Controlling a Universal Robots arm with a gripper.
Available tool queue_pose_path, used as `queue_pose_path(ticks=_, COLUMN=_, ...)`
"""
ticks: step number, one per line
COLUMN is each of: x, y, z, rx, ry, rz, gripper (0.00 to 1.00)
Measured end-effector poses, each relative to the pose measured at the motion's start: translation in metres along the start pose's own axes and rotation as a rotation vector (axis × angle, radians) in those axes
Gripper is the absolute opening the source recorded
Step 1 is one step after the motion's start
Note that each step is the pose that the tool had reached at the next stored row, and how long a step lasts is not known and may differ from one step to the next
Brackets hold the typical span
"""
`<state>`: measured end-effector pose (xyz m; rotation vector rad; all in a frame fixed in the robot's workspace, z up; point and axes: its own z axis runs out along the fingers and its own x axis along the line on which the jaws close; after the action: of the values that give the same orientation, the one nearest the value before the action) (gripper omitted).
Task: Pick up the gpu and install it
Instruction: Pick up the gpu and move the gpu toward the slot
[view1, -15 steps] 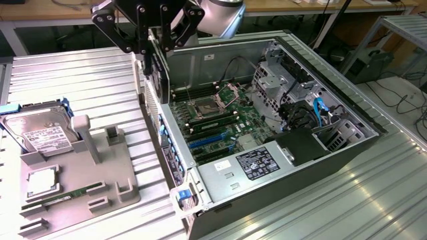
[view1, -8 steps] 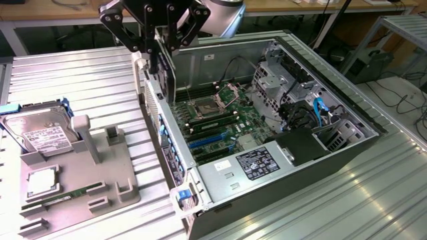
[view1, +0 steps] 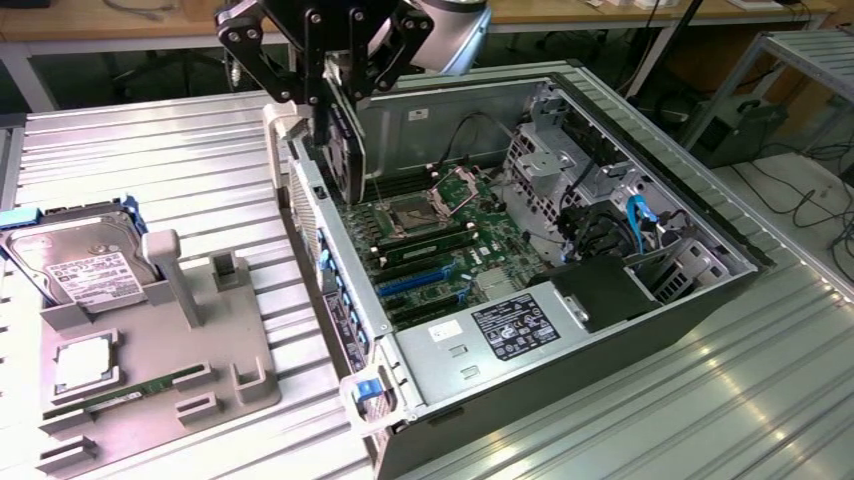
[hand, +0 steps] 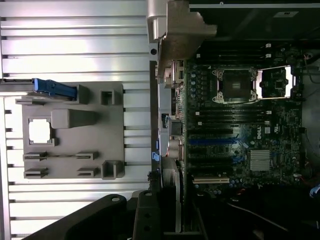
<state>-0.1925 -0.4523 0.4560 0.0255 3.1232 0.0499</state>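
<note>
The gpu is a dark flat card that hangs on edge from my gripper, which is shut on its upper part. It hovers above the rear wall of the open computer case, over the exterior view's left side of the motherboard. The blue expansion slots lie lower on the board, and the card is clear of them. In the wrist view the gpu's silver bracket shows edge-on beside the motherboard, in line with the case's rear wall, and the blue slot lies beyond it.
A grey parts holder sits on the ribbed metal table at the exterior view's left, carrying a hard drive, a processor and a green memory stick. Inside the case are a power supply, cables and drive cages.
</note>
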Motion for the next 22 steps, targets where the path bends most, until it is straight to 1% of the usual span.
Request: queue_pose_path(ticks=22, x=-0.025, y=0.0004, z=0.0005, rx=0.0, ry=0.0, rz=0.0, gripper=0.28)
